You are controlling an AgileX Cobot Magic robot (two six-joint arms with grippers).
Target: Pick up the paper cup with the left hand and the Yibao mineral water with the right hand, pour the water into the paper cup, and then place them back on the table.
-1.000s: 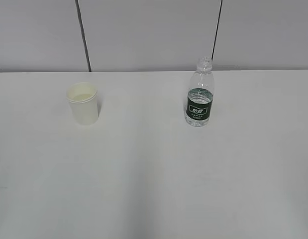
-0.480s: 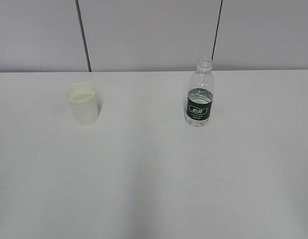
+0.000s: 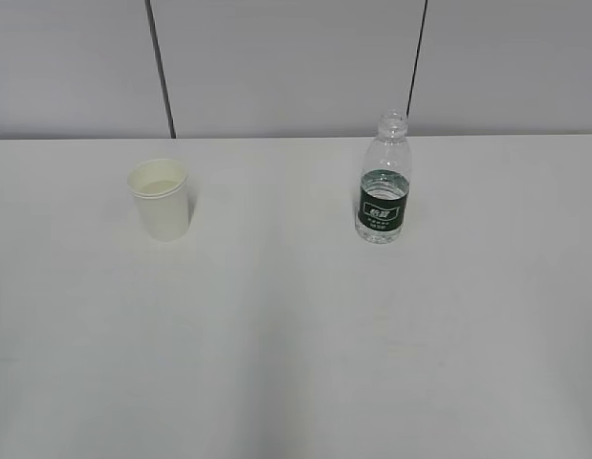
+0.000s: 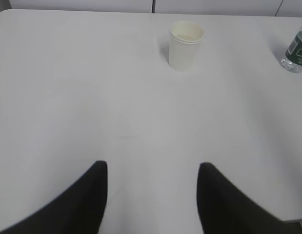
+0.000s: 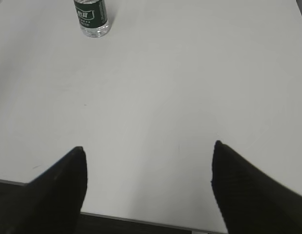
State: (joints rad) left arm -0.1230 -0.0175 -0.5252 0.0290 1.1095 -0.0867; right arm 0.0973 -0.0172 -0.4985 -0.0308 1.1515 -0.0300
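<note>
The white paper cup [image 3: 160, 199] stands upright on the white table [image 3: 296, 335] at the left; it also shows in the left wrist view [image 4: 185, 39]. The Yibao mineral water [image 3: 383, 182], a clear capless bottle with a dark green label, stands upright at the right; its lower part shows in the right wrist view [image 5: 91, 17] and at the right edge of the left wrist view [image 4: 297, 48]. My left gripper [image 4: 151, 168] is open and empty, well short of the cup. My right gripper [image 5: 148, 148] is open and empty near the table's front edge, far from the bottle. Neither arm shows in the exterior view.
A grey panelled wall [image 3: 296, 67] with dark vertical seams rises behind the table. The table's front edge [image 5: 141, 217] shows below my right gripper. Nothing else stands on the tabletop.
</note>
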